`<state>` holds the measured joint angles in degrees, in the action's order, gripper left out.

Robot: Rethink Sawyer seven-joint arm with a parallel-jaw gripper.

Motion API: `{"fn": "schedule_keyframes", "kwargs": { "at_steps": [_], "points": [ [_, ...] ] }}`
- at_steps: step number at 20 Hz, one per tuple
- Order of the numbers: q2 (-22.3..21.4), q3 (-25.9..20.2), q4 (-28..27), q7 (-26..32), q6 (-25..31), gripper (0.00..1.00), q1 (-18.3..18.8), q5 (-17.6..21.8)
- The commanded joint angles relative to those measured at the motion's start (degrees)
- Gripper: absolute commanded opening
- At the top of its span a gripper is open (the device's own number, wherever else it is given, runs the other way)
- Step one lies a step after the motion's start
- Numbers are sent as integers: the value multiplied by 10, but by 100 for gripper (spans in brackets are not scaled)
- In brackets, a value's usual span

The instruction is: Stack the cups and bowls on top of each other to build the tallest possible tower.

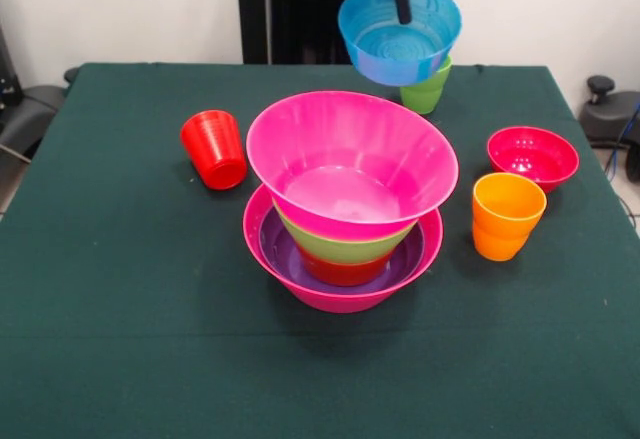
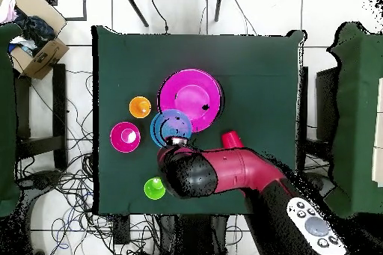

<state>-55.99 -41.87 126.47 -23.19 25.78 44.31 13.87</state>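
Up in the air, the jaws [image 1: 402, 4] are clenched on the rim of the small blue bowl [image 1: 400, 34], one dark finger reaching down inside it; the bowl hangs tilted, its opening turned toward the front camera, clear of the tabletop [image 1: 120, 289]. Below the jaws and nearer the front camera stands the tower [image 1: 345, 209]: a large hot-pink bowl [image 1: 340, 294] as the base, a purple bowl [image 1: 285, 249] nested in it, an orange-red bowl [image 1: 345, 271] inside that, then a lime green bowl [image 1: 345, 247], and on top a second hot-pink bowl [image 1: 350, 164] sitting tilted, its mouth leaning toward the front camera. Directly behind and under the held bowl, a lime green cup [image 1: 428, 87] stands upright on the green cloth, partly hidden by the blue bowl. In the front view, a red cup [image 1: 214, 149] rests well off to the left of the jaws, on its side, near the tower but apart from it. To the right and lower in that view, a crimson bowl [image 1: 532, 157] sits upright, and just in front of it an orange cup [image 1: 507, 215] stands upright, the two close together but not clearly touching. From overhead, the blue bowl [image 2: 170, 126] overlaps the edge of the tower [image 2: 191, 101], with the red and black arm [image 2: 224, 173] reaching in from the bottom.
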Motion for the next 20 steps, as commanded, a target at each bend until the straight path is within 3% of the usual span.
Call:
{"fn": "schedule_keyframes", "kwargs": {
  "at_steps": [1,11,20],
  "points": [
    [41,44,-64,-92,67,0,-25,23],
    [48,6,-128,-22,163,0,-19,21],
    [63,-32,-171,10,189,0,-23,28]
  ]
}}
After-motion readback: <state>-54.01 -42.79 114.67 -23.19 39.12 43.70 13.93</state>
